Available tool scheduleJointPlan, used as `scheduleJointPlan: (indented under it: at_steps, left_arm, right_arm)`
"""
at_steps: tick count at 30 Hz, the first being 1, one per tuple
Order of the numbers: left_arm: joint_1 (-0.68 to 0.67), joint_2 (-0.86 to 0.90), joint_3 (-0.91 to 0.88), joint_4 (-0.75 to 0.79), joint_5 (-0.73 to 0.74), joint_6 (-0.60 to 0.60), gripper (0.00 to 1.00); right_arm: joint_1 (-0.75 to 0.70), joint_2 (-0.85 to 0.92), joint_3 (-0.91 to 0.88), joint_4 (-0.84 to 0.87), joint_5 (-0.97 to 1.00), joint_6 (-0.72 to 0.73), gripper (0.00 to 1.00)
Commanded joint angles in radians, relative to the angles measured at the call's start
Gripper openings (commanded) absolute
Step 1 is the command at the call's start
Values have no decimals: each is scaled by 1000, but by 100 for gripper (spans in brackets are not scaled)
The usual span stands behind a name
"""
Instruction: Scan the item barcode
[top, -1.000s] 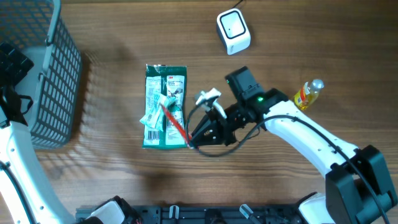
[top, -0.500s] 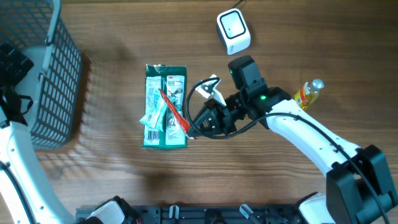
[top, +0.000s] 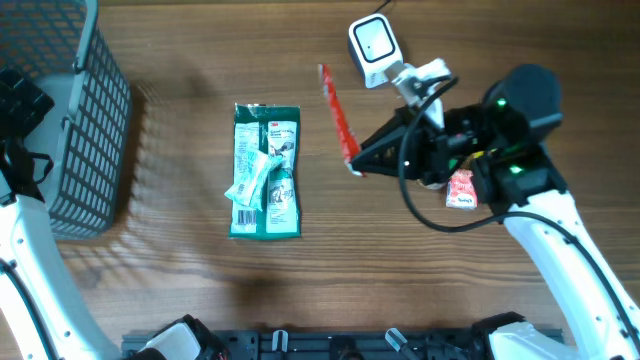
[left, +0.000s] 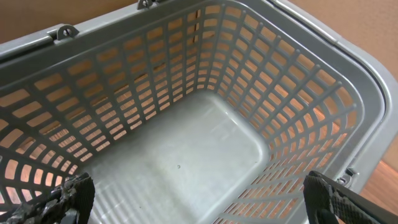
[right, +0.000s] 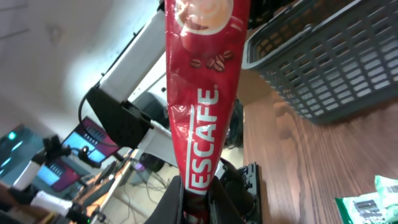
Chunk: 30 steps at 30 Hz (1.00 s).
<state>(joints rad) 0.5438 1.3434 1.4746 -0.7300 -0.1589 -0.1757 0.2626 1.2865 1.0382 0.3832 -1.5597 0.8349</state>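
Grey basket (left: 174, 162), red sachet (right: 199, 124) held well apart

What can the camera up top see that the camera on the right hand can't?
Only the overhead view shows the white scanner on the table. Only the right wrist view shows the letters on the red sachet and screens in the room behind. Both show the sachet pinched in the right hand, the grey basket, and the green packet, though the wrist view catches just its corner.
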Motion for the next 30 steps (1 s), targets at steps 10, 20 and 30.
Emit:
scheduleJointPlan:
  at_steps: [10,20,30]
  left_arm:
    - [4,-2,6,2,5,18,100]
    - [4,-2,6,3,5,18,100]
    - [4,-2,6,3,5,18,100]
  right_arm:
    - [-13,-45,-38,-14,-61,6,4]
    - [-12,-45,-193,-47,-61,-103,4]
    - [-11,-45,-372,-47,7,-155,4]
